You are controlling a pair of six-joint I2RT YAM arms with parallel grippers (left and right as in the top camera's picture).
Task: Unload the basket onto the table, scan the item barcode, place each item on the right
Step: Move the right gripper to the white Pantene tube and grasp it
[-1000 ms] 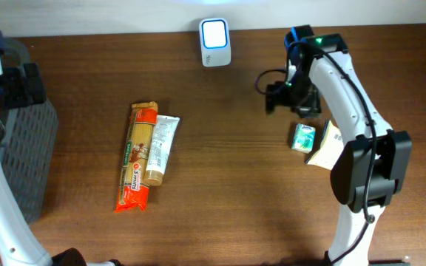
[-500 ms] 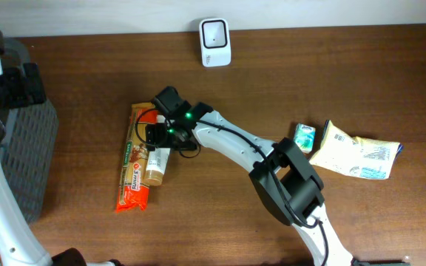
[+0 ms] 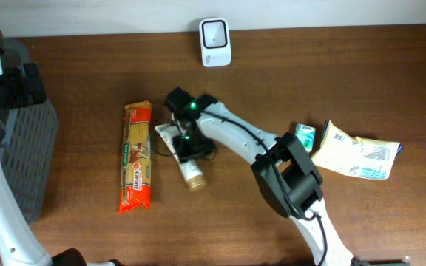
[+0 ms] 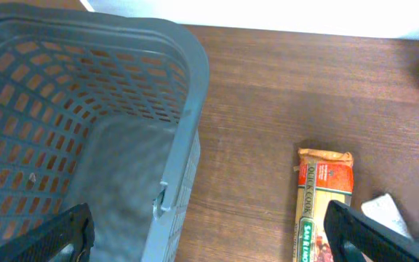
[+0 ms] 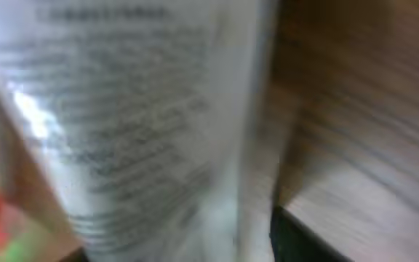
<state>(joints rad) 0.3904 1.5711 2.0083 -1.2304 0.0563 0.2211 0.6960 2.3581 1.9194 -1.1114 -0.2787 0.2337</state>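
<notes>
A white tube (image 3: 182,154) with a tan cap lies at the table's middle, turned cap-down towards the front, just right of an orange pasta pack (image 3: 137,157). My right gripper (image 3: 187,142) sits over the tube's body and is half open. In the right wrist view the blurred tube (image 5: 137,124) fills the space between the jaws of that gripper (image 5: 188,244), and one dark fingertip (image 5: 297,240) shows at its right side. The white scanner (image 3: 215,42) stands at the back edge. My left gripper (image 4: 213,240) hangs open above the basket's rim (image 4: 188,109).
A grey basket (image 3: 21,148) stands at the far left under the left arm. A small green box (image 3: 305,137) and a yellow-white bag (image 3: 357,151) lie at the right. The pasta pack (image 4: 324,196) also shows in the left wrist view.
The right arm swung from the right side across to the tube. The tube has slid away from the pasta pack and turned, and the right jaws have narrowed around it. The left arm is still.
</notes>
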